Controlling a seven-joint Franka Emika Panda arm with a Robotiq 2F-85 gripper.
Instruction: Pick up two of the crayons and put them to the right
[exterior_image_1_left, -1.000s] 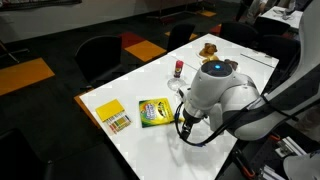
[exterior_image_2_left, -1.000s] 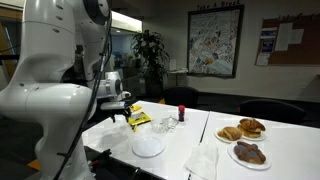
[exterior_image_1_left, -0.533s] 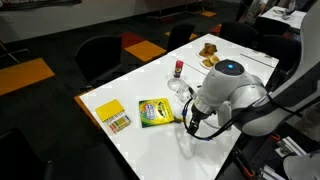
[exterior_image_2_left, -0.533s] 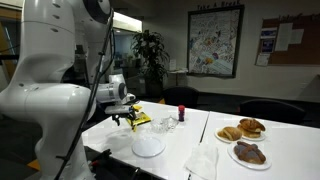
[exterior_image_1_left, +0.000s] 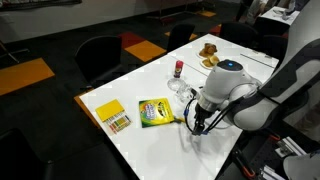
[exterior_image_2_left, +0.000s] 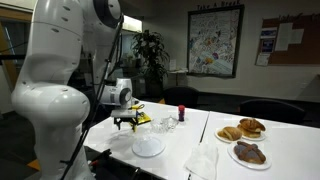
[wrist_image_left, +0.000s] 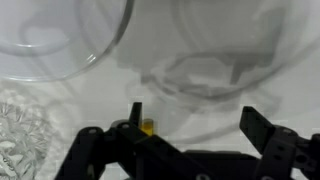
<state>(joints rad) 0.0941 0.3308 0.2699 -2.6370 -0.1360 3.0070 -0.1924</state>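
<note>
One small yellow crayon (wrist_image_left: 148, 126) peeks out beside the pincer (wrist_image_left: 192, 118), whose jaws stand wide apart.

you're holding the arm (exterior_image_1_left: 255, 100) bent low over the middle stretch of the table (exterior_image_1_left: 140, 150), with the wrist turned down. the gripper (exterior_image_1_left: 197, 126) is pointing straight down just above the surface, and its fingers (wrist_image_left: 255, 125) are standing spread wide apart.

One yellow crayon (wrist_image_left: 148, 127), one crayon box (exterior_image_1_left: 154, 112), three pastry plates (exterior_image_2_left: 250, 163)
</note>
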